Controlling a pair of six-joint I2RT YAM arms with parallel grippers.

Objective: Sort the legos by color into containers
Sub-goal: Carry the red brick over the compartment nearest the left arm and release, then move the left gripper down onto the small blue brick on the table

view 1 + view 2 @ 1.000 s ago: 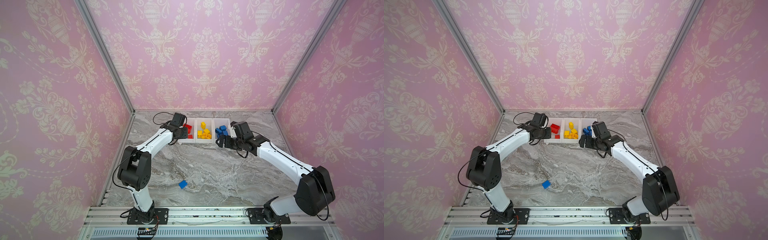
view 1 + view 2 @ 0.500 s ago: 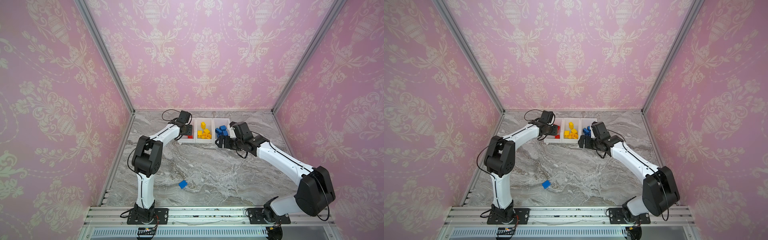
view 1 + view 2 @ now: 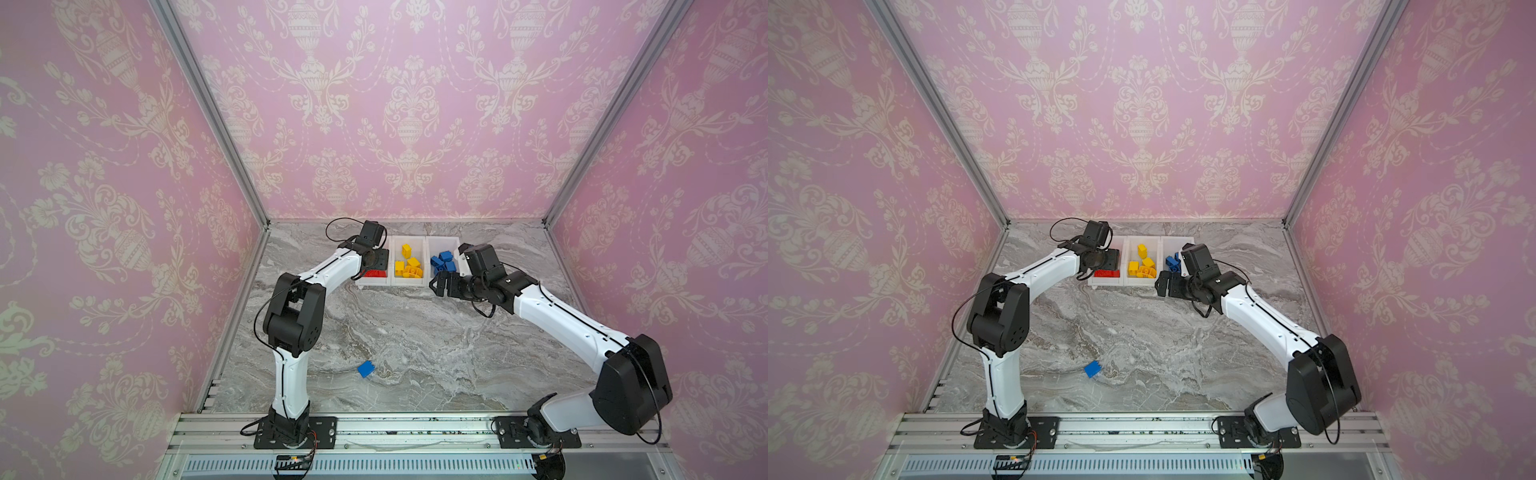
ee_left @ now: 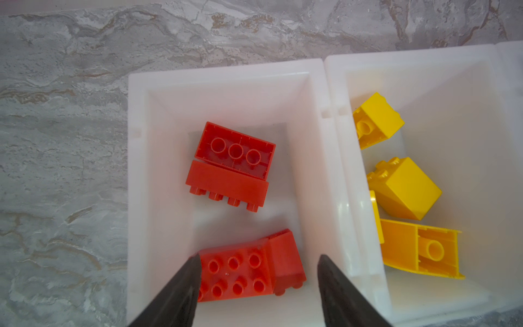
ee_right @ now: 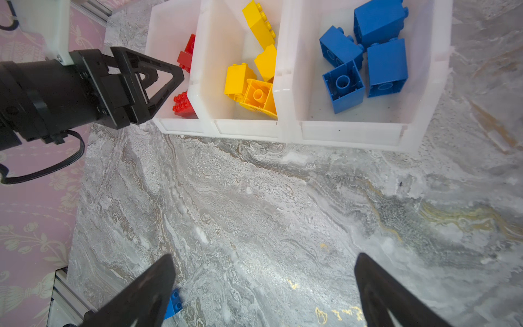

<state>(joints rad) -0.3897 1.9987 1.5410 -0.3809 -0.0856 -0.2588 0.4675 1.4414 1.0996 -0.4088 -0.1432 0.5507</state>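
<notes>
Sorting looks nearly finished. One loose blue brick point(image 3: 365, 368) lies on the bench point(image 3: 415, 332), well in front of the bin row point(image 3: 409, 282). The bins hold three or perhaps four red bricks point(image 4: 232, 150), four yellow bricks point(image 5: 237, 79) and four blue bricks point(image 5: 386, 68). The left jaws hang partly open over the red bin point(image 4: 141, 170), gripping nothing. The right jaws gape wide and empty just before the blue bin point(image 5: 351, 133).

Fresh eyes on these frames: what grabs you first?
The pink damask wallpaper on all three walls, then the row of white bins at the far edge of the marble table, holding red, yellow and blue bricks, one color each. A blue brick lies alone on the table's near side. The left gripper hangs open over the red bin, above a red brick.
</notes>
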